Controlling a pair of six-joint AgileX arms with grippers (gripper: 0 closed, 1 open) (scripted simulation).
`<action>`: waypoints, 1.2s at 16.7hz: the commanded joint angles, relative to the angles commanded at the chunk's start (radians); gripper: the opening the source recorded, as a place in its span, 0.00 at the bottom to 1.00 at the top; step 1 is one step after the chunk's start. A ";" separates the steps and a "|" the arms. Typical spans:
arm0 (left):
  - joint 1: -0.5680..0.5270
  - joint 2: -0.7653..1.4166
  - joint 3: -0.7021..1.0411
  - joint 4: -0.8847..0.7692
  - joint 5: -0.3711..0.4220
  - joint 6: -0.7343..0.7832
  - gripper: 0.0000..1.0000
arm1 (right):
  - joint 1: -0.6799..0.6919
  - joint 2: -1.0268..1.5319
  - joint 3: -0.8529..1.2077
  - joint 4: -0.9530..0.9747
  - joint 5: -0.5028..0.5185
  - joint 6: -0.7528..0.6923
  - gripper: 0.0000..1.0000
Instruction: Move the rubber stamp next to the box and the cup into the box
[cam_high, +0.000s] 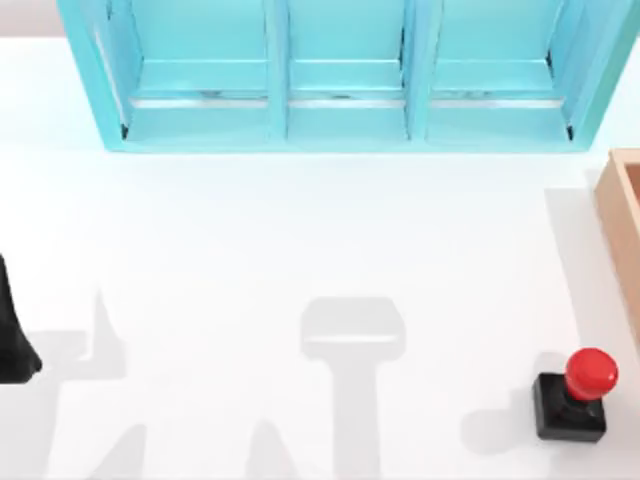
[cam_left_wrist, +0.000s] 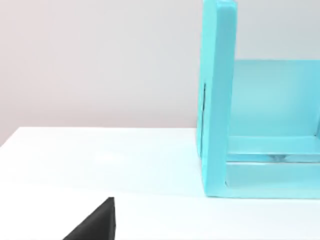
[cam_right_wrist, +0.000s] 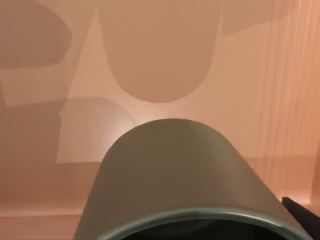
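The rubber stamp (cam_high: 575, 395), a black block with a red knob, stands upright on the table at the front right. It is just left of the box (cam_high: 622, 215), whose tan wooden rim shows at the right edge. The right wrist view looks down into the box, at its wooden floor (cam_right_wrist: 40, 150). Close under that camera the olive-grey cup (cam_right_wrist: 170, 175) hangs upright over the floor. A dark fingertip (cam_right_wrist: 302, 216) of my right gripper sits against the cup's rim, and the gripper is shut on the cup. My left gripper (cam_high: 15, 340) is parked at the left edge.
A big turquoise shelved cabinet (cam_high: 340, 80) spans the back of the table, and its side wall (cam_left_wrist: 220, 100) rises ahead in the left wrist view. White tabletop (cam_high: 300, 250) stretches between the cabinet and the front edge.
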 joint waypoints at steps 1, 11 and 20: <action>0.000 0.000 0.000 0.000 0.000 0.000 1.00 | 0.002 0.004 -0.014 0.017 0.002 0.001 0.00; 0.000 0.000 0.000 0.000 0.000 0.000 1.00 | 0.013 0.034 -0.123 0.155 0.002 0.014 0.00; 0.000 0.000 0.000 0.000 0.000 0.000 1.00 | 0.013 0.034 -0.123 0.155 0.002 0.014 0.53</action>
